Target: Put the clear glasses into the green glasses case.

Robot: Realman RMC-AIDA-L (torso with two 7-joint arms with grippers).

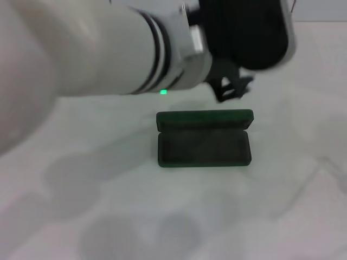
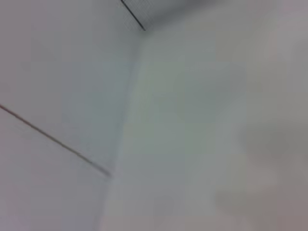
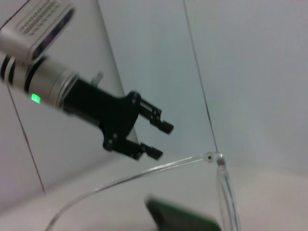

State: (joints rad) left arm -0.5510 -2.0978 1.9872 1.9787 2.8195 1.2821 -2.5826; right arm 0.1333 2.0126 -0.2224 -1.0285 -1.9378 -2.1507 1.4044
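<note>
clear glasses [image 3: 159, 168] float close to the right wrist camera, presumably held by the right gripper, whose jaws are unseen so cannot tell. left gripper [image 3: 156, 139] hangs empty, jaws narrowly apart, above and behind the open green glasses case [image 1: 204, 140], likely clearing the drop path.

Looks like a bare lab test cell to me: plain white tabletop [image 1: 162, 216] under the green glasses case [image 1: 204, 138], with blank white wall panels [image 3: 250, 72] right behind it.
</note>
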